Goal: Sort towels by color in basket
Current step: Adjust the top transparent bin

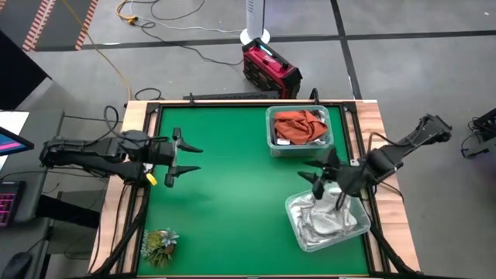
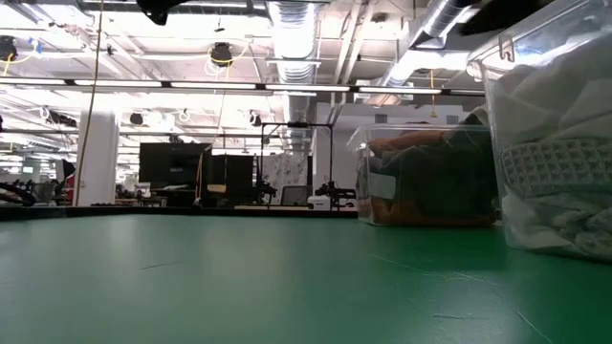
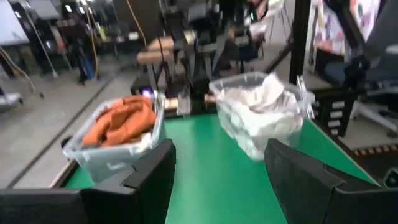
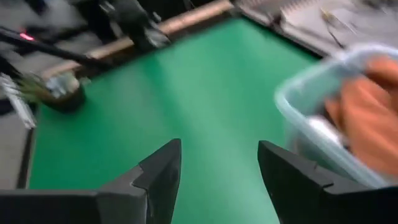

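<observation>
A: What lies nearest on the desk (image 1: 232, 201)?

B: Along its near edge, a small green leafy tuft (image 1: 160, 245) sits at the left corner. Toward the right corner stands a clear plastic bin (image 1: 296, 209) holding white and pale grey towels (image 1: 324, 221), one with a raised nubby weave that shows through the wall in the low view.

A: And the right gripper (image 1: 325, 180)?

B: It hangs over that bin's far rim, high above the pale towels. Its fingers stand apart with nothing between them; the right wrist view shows bare green felt through the gap.

A: What about the left gripper (image 1: 186, 158)?

B: It sits out over the left part of the desk, well apart from both bins, pointing toward the middle. Its fingers are spread wide and hold nothing.

A: Farther back?

B: A second clear bin (image 1: 270, 133) stands near the far edge, right of centre. A rust-orange towel (image 1: 302, 125) is heaped on top in it, with a bit of pale cloth showing at its near left corner. The two bins are near each other but not touching.

A: Beyond the desk?

B: A red and black box (image 1: 270, 68) rests on the grey floor, with cables trailing around it.
</observation>
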Tool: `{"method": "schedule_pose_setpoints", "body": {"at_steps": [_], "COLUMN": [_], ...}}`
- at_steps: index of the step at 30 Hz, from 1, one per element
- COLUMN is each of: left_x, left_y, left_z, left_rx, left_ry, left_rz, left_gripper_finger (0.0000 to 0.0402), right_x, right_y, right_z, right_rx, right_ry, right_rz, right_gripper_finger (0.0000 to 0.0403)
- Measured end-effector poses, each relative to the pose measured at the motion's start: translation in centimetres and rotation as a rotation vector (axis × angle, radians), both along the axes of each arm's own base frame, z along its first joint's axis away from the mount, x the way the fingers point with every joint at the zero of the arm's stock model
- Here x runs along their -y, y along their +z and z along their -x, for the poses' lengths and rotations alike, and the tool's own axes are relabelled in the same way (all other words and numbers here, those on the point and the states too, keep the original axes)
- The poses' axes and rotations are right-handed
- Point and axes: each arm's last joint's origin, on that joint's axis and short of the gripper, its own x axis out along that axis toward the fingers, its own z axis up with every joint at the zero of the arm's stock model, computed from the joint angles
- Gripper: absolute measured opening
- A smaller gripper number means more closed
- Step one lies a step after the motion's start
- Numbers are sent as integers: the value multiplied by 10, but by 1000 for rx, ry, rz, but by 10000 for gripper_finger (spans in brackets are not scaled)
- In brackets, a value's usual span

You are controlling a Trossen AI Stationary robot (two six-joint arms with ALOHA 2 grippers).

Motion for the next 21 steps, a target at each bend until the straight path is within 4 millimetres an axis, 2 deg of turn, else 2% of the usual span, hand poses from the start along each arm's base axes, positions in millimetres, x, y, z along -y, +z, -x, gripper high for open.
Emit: {"method": "schedule_pose_setpoints", "body": {"at_steps": [6,9,15,21], "left_x": [-1,-2,-11,-24], "left_y": [-15,-26,-49,-74], "left_z": [13,14,13,11], "left_rx": [87,133,134,70], "left_ry": [4,7,97,222], "left_rz": [-23,-49,-21,67], "left_gripper_finger": [235,235,235,235], "right_x": [29,47,78,89], "right_y": [-35,-49,-72,-91], "right_z": [-12,-14,-12,4], "right_rx": [252,343,337,320], "right_ry": [239,290,302,280], "right_rz": [42,70,71,126], "right_gripper_finger": [239,239,239,239]}}
